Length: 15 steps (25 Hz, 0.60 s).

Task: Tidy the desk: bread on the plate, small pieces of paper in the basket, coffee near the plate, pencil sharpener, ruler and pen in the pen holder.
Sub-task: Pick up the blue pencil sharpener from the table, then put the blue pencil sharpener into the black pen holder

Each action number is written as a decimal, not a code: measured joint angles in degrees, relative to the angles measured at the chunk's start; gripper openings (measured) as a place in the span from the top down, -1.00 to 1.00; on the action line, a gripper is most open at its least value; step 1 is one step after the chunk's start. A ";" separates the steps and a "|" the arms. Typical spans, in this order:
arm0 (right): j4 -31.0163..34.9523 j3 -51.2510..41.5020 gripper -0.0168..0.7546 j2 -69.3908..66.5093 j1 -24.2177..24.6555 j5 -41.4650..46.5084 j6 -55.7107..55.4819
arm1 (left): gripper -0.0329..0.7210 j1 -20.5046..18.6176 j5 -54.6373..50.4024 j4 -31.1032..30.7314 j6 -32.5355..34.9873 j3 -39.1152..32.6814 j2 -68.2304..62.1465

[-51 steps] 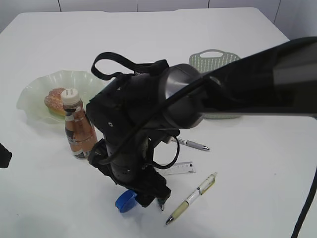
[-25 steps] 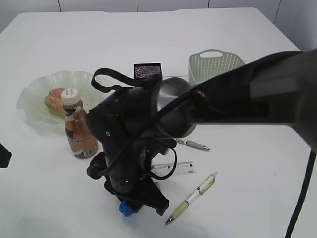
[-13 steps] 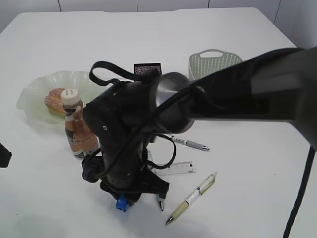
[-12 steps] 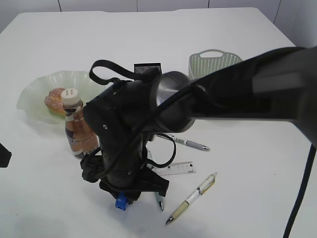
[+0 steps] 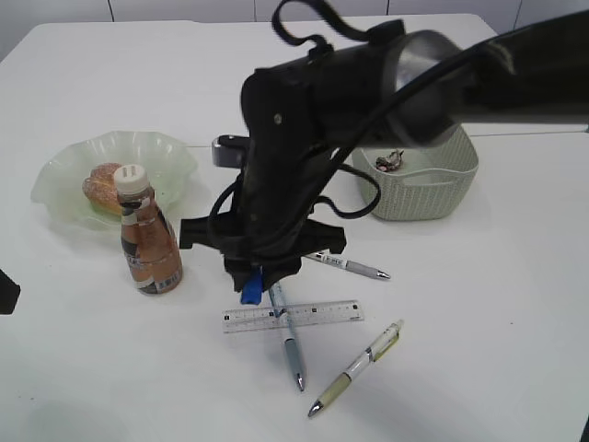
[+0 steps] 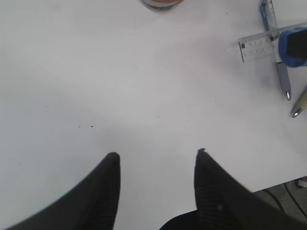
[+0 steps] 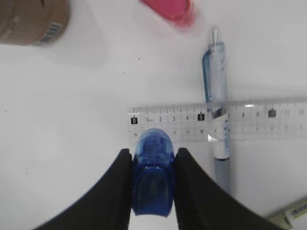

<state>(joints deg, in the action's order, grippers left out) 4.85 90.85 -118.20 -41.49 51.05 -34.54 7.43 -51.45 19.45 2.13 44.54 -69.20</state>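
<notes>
pencil sharpener [image 7: 152, 171]: blue, clenched in right tool [image 7: 151, 184], held above ruler [image 7: 249, 119] | ruler: flat on worktop [image 5: 479, 304], lying across blue pen [image 7: 214, 72] | left tool [image 6: 156, 160]: released, fingers spread over bare worktop, well apart from ruler

bread [image 5: 101, 184] on plate [image 5: 64, 175] | bottle [image 5: 149, 243] before plate | ruler [image 5: 293, 316] across pen [image 5: 287, 333]
</notes>
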 joint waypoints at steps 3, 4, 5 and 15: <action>3.50 0.00 0.48 1.94 3.50 0.00 9.30 | -0.07 0.00 0.02 0.00 0.00 0.00 0.00; 4.91 0.00 0.48 2.56 4.77 0.00 11.70 | -0.07 0.00 0.02 0.00 0.00 0.00 0.00; 6.03 0.00 0.48 2.90 6.00 0.00 14.45 | -0.07 0.00 -0.03 0.00 0.00 0.00 0.00; 12.20 2.62 0.48 4.58 13.69 -4.36 39.62 | -0.07 0.00 -1.45 0.00 0.00 0.00 0.00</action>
<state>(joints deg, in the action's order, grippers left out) 17.05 93.47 -113.62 -27.80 46.69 5.08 7.43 -52.90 19.45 2.13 44.54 -69.20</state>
